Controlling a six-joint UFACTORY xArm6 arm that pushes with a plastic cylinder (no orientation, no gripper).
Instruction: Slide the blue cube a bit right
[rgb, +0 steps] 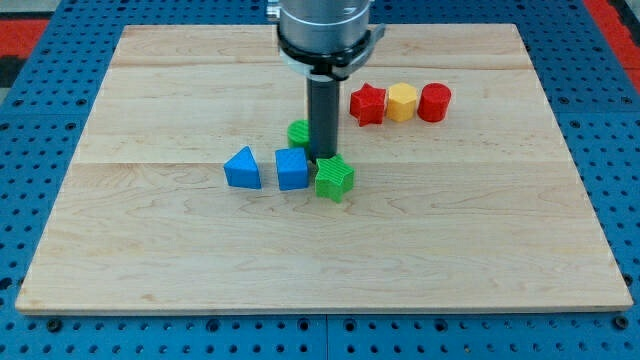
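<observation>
Camera view: the arm carries no claw, so there is nothing to be open, closed or gripping; it ends in a dark rod hanging from a grey and black mount at the view's top. My tip (322, 158) comes down near the middle of the tabletop (480, 250), a pale wooden board lying on a blue pegboard (30, 130).

The blue cube (292, 169) sits just left of centre, and my tip stands right at its upper right corner, so close that I cannot tell whether the two touch. The green star (334, 178) lies directly below my tip, its top edge at the rod's end, and its left side is against or just beside the cube's right face. A second green block (298, 132) shows partly from behind the rod on its left side, just above the cube; its shape cannot be made out.

The blue triangle (243, 168) sits to the left of the cube, with a narrow gap between them.

Up and to the right of the rod, three blocks stand in a row, each just beside the next: a red star (368, 103), a yellow block (402, 102), and a red block (435, 102).
</observation>
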